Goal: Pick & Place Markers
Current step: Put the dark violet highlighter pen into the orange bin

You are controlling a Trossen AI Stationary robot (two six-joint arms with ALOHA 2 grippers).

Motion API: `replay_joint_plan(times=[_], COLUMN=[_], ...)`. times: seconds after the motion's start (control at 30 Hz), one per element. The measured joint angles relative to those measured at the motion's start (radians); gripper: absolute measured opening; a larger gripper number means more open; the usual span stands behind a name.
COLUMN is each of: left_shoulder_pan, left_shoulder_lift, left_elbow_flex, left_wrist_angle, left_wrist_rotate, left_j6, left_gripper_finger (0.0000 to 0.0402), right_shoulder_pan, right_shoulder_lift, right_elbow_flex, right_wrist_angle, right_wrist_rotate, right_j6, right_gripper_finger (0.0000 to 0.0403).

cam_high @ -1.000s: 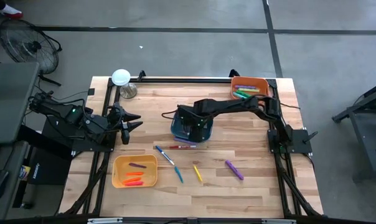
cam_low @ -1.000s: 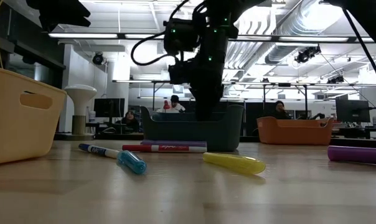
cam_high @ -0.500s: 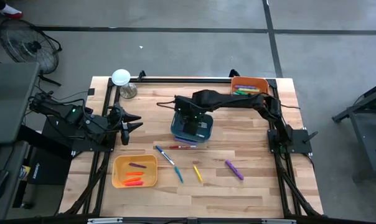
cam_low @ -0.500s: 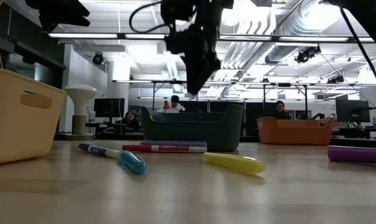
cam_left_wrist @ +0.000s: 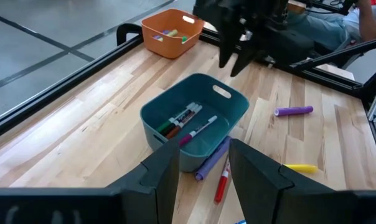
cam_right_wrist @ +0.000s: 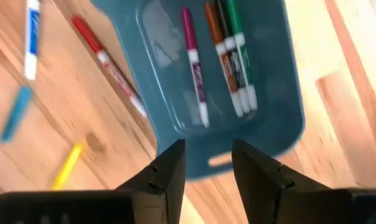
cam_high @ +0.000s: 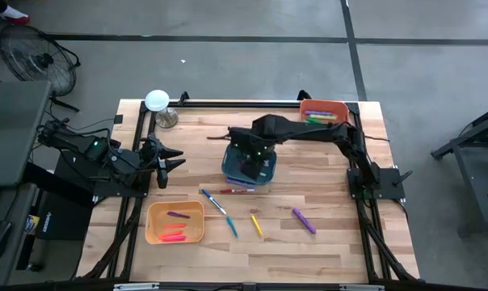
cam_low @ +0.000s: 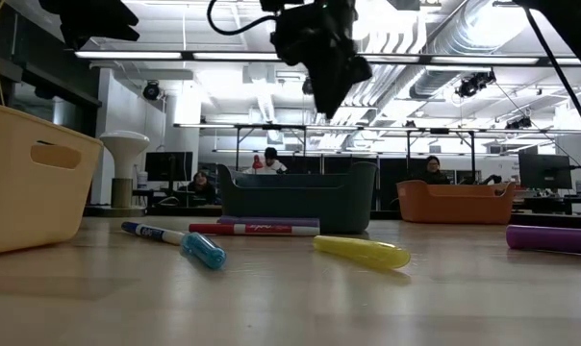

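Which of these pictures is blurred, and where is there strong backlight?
Right wrist view: motion blur smears the teal bin and the markers inside it. Low view: bright ceiling lights behind make the right gripper a dark silhouette, and the near tabletop is out of focus. High view: even light, sharp.

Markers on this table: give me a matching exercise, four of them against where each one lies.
Things:
1. magenta marker
2. red marker
3. purple marker
4. pink marker

Places:
A. in the yellow bin
B. on bare wood, nearest the right arm's base
C. in the teal bin
D. on the wood, right beside the teal bin

Pairs: 1-C, 2-D, 3-B, 4-A
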Motion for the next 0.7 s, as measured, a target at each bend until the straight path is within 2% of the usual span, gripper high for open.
replay_joint_plan(times=[0.17,0.4,0.53,0.7], left_shoulder_pan=[0.000,0.000,0.000,0.000], left_shoulder_lift=[0.000,0.001,0.001,0.001], left_elbow_flex=[0.000,0.000,0.000,0.000], left_wrist_angle=[0.000,0.000,-0.001,-0.004], left_wrist_rotate=[0.014,0.025,0.028,0.044], left_j6=[0.000,0.001,0.006,0.010], left_gripper_finger=[0.0137,0.0137,0.0137,0.0137], right_shoulder_pan=[0.059,0.130,0.180,0.254], right_shoulder_lift=[0.000,-0.006,-0.049,-0.185], right_elbow_flex=[0.000,-0.029,-0.145,-0.373], right_wrist_angle=[-0.057,-0.084,-0.072,-0.002], right_wrist_rotate=[0.090,0.119,0.111,0.058], right_j6=[0.023,0.099,0.172,0.361], right_gripper_finger=[0.0119,0.0119,0.0119,0.0119])
